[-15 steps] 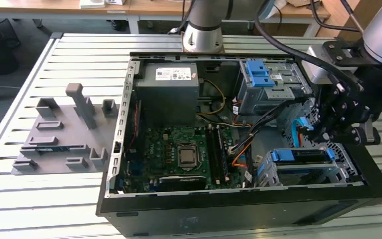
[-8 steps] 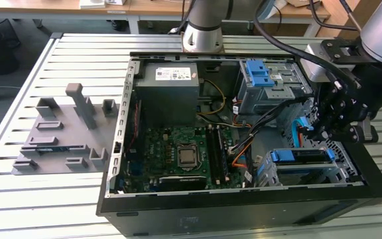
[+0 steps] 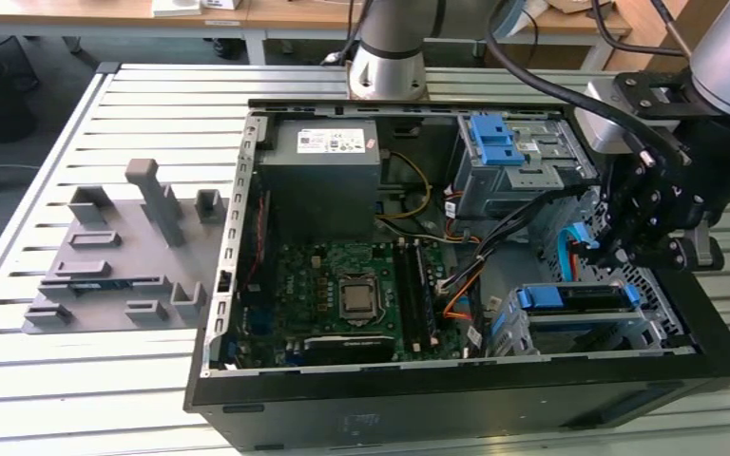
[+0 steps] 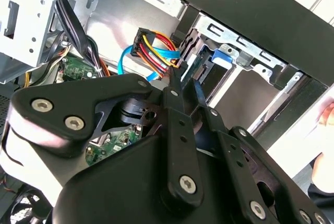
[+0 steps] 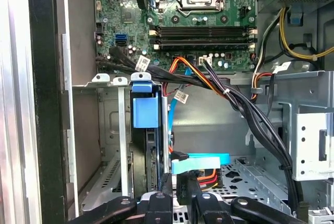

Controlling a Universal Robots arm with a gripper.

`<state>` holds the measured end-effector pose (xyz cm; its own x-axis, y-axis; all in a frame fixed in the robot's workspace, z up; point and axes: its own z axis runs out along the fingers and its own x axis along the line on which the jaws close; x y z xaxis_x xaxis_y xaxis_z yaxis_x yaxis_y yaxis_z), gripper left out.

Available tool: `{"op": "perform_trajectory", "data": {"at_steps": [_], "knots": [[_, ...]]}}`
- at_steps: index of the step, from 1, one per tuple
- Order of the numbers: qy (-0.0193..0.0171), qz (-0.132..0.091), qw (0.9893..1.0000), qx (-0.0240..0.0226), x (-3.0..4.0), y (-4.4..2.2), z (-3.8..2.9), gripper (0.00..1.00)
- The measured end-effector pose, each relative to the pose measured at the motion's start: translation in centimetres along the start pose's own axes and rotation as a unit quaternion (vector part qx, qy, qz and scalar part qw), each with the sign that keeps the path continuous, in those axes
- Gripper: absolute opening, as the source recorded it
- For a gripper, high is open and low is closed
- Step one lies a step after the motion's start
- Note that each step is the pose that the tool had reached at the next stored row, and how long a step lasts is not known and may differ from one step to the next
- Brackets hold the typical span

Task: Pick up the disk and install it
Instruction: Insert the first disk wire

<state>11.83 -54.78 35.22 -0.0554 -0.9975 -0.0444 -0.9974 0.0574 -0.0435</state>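
Note:
The disk (image 3: 574, 298) sits in the lower drive bay at the front right corner of the open computer case (image 3: 232, 313), its blue rails showing. In the first wrist view the disk (image 5: 145, 113) stands edge-on in its slot, with the blue end piece toward the motherboard. My gripper (image 3: 601, 255) hangs inside the case just above and beside that bay. Its fingertips (image 5: 166, 185) are close together with nothing between them, a little to one side of the disk and near the blue data cable (image 5: 201, 162). In the second wrist view the gripper (image 4: 182, 76) points at the cable bundle (image 4: 156, 51).
A second drive cage with a blue ridged latch (image 3: 493, 141) is at the case's back right. The grey power supply (image 3: 318, 157) and the motherboard (image 3: 339, 294) fill the middle. Black cables (image 5: 250, 125) run past the gripper. A grey fixture (image 3: 118, 261) lies on the slatted table (image 3: 35, 380), at the exterior view's left.

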Motion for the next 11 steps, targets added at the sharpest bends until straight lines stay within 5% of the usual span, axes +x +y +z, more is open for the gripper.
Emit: {"op": "perform_trajectory", "data": {"at_steps": [11], "knots": [[0.0021,0.0,1.0,0.0001,-0.29,0.03,0.21,0.25]]}}
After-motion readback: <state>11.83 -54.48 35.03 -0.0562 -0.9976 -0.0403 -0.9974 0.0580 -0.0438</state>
